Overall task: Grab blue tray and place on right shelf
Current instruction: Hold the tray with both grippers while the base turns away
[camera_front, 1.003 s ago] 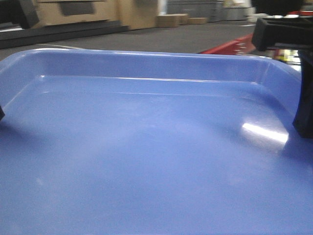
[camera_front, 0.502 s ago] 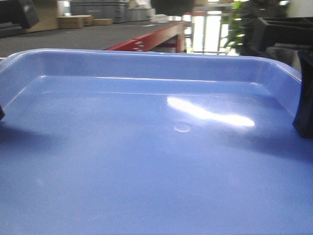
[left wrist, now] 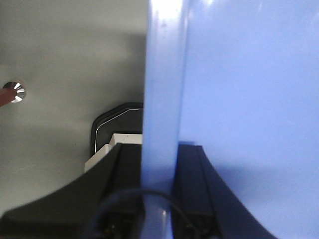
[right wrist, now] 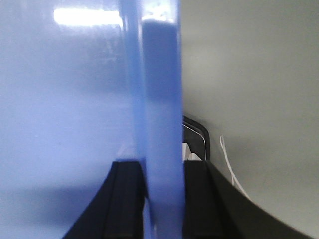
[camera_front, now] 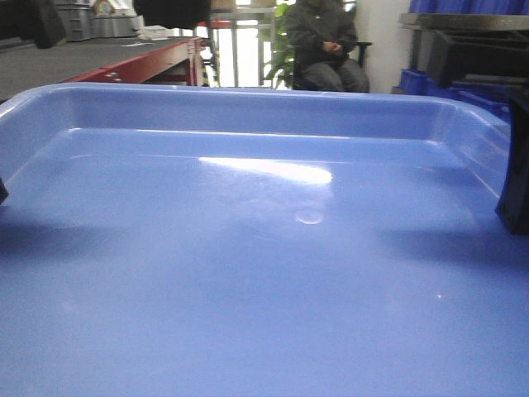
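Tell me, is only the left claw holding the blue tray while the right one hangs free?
No. The right wrist view shows the right claw clamped on the rim of the blue tray too; the left claw grips the opposite rim.

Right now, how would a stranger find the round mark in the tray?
The blue tray fills the front view. Right of its floor's centre, below the white glare, lies a faint round mark: a small ring, not a long streak.

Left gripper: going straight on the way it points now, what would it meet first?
The left gripper clamps the rim of the blue tray; going on, it would probably meet that rim first, deeper between its jaws.
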Controlling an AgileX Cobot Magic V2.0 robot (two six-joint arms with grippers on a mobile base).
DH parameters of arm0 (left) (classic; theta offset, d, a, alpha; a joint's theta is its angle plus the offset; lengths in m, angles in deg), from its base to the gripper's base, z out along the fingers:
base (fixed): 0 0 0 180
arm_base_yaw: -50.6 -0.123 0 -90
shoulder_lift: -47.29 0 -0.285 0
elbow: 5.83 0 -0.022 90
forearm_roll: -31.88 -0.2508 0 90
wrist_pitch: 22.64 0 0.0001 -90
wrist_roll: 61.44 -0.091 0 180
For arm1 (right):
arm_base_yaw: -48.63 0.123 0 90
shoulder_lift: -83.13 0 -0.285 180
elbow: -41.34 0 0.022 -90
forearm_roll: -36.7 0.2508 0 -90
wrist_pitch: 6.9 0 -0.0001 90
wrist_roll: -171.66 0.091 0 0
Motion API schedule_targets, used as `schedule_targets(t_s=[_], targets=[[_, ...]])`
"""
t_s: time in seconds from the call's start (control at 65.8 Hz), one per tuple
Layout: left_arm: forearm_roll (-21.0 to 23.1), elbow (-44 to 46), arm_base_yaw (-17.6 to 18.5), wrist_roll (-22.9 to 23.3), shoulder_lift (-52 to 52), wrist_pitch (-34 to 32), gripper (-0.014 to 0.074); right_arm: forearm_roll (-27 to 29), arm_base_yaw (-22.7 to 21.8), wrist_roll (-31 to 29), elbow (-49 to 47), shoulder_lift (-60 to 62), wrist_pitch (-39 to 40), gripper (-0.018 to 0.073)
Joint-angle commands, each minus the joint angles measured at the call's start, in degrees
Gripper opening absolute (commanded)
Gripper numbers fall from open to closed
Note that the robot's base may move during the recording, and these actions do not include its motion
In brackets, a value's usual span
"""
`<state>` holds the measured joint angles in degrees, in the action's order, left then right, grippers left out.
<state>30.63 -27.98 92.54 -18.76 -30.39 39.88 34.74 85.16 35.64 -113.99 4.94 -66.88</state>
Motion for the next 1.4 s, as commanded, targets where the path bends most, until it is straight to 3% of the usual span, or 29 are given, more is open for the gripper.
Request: schedule_targets(t_s=[0.0,1.383], targets=[[1.57,1.56,0.6,1.18,1.43,-2.43,0.0,0.57,0.28,0.51,-1.65,1.57,2.53,0.0202],[1.57,1.56,0.6,1.18,1.43,-2.43,0.0,0.57,0.28,0.51,-1.65,1.57,2.53,0.0202]])
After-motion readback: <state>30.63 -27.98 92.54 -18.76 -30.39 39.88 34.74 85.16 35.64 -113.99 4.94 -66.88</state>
